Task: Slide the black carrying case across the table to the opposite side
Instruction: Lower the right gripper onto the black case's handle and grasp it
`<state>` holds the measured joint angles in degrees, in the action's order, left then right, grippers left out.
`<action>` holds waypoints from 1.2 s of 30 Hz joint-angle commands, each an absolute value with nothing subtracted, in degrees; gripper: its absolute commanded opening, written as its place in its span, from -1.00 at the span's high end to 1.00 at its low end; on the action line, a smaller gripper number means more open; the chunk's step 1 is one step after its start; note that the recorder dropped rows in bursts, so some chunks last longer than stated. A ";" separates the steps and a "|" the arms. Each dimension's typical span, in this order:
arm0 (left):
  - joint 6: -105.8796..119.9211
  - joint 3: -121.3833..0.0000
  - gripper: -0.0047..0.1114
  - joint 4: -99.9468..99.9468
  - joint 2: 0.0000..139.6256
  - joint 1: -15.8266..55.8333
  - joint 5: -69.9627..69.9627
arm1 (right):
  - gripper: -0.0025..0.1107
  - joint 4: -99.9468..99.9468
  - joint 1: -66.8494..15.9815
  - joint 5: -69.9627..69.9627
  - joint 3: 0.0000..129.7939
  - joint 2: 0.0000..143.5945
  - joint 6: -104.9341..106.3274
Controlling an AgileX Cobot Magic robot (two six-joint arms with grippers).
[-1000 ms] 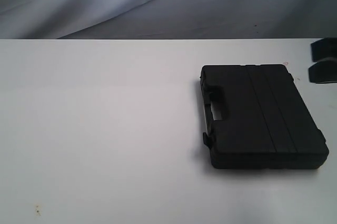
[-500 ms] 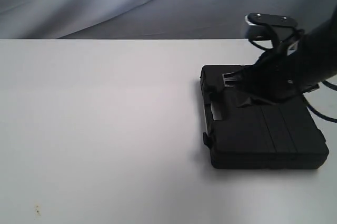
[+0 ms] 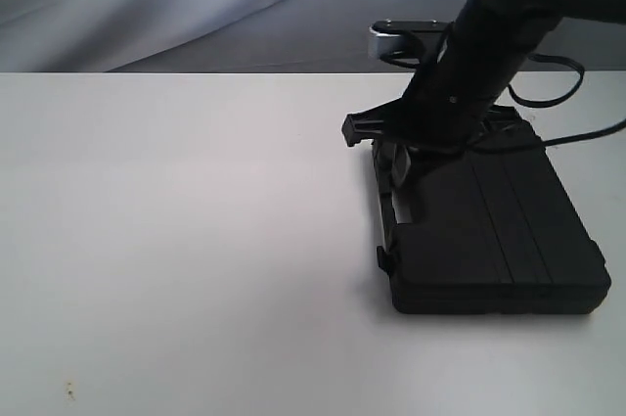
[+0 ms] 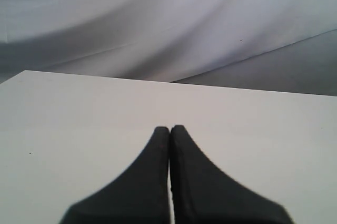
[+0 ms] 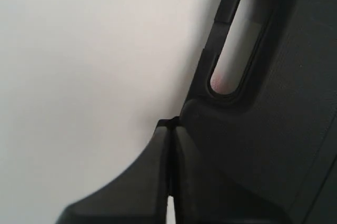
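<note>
On table (image 3: 176, 240), one case (image 3: 494, 240) (black)

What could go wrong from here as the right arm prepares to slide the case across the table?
1. The shut right claw hovers above the case's left edge beside the handle slot, well off-centre. A force there would likely spin the case rather than slide it straight.
2. The claw hovers right above the case's edge, so it may slip off onto the table and lose the case.
</note>
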<state>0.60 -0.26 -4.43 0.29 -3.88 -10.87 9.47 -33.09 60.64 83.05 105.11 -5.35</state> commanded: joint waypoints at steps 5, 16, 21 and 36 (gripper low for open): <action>0.57 0.00 0.91 -5.01 0.00 -4.03 -10.74 | 0.96 6.69 -33.18 60.35 89.61 112.32 -6.55; 0.44 0.00 0.91 -5.01 0.00 -4.03 -10.74 | 0.96 2.87 -33.18 51.91 89.73 115.81 -11.88; 0.44 0.00 0.91 -5.01 0.00 -4.03 -10.74 | 0.96 2.87 -33.18 53.20 89.73 119.25 -12.02; 0.58 0.00 0.91 -5.01 0.00 -4.03 -10.74 | 0.34 3.00 -33.18 52.07 89.73 120.22 -12.42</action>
<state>0.60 -0.26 -4.43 0.29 -3.88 -10.87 3.74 -33.09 52.56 89.63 120.53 -12.16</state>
